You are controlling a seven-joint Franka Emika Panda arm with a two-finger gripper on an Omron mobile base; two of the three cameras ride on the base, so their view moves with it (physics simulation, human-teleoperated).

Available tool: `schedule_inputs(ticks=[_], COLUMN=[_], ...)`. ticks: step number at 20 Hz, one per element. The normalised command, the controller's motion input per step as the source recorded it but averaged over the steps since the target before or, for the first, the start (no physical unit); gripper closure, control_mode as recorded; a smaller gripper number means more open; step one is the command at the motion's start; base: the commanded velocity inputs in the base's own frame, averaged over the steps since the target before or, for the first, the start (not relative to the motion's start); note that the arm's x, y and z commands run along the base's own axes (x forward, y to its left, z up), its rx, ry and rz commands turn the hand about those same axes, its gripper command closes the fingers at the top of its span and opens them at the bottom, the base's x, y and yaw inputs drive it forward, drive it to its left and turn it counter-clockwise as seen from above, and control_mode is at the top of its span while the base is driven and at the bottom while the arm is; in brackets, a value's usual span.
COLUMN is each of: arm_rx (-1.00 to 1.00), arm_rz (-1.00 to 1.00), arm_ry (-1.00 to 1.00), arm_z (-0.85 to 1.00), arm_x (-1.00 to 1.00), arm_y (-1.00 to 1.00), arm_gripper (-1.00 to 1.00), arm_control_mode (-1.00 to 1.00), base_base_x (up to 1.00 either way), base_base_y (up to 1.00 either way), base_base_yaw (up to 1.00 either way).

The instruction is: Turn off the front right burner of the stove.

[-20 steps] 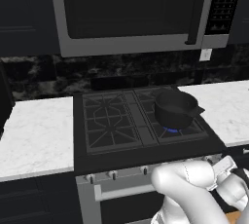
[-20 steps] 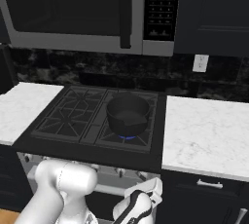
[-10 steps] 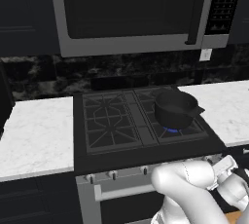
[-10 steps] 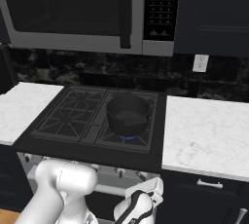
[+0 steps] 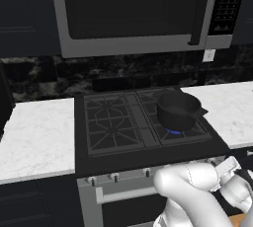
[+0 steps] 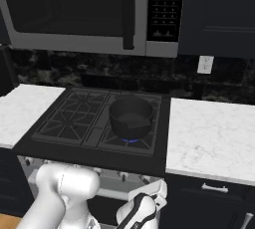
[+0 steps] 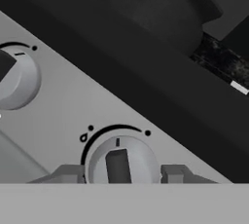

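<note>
Nothing's really shifted in the last second: your gripper (image 7: pixel 119 175) sits open either side of the knob (image 7: pixel 121 162), front right burner (image 6: pixel 130 139) still lit.

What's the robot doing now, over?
End effector open, fingertips either side of a stove knob. Front right burner lit, blue flame under the black pot. Nothing in the way.

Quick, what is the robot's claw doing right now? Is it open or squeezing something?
Gripper: open, one fingertip on each side of a silver stove knob, not squeezing it yet.
</note>
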Motion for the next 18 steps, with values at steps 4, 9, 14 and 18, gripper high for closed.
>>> schedule_inputs(ticks=[4,9,14,18], arm_rx=[0.09,0.42,0.64,0.71], arm_rz=[-0.03,-0.14,-0.22,-0.23], arm_ry=[0.00,0.00,0.00,-0.01], arm_z=[0.13,0.20,0.27,0.32], arm_x=[0.18,0.06,0.00,0.00], arm_y=[-0.01,-0.20,-0.27,-0.36], arm_gripper=[1.00,1.00,1.00,1.00], arm_control_mode=[-1.00,-1.00,-1.00,-1.00], base_base_x=[0.00,0.00,0.00,0.00], base_base_y=[0.00,0.00,0.00,0.00], base_base_yaw=[0.00,0.00,0.00,0.00])
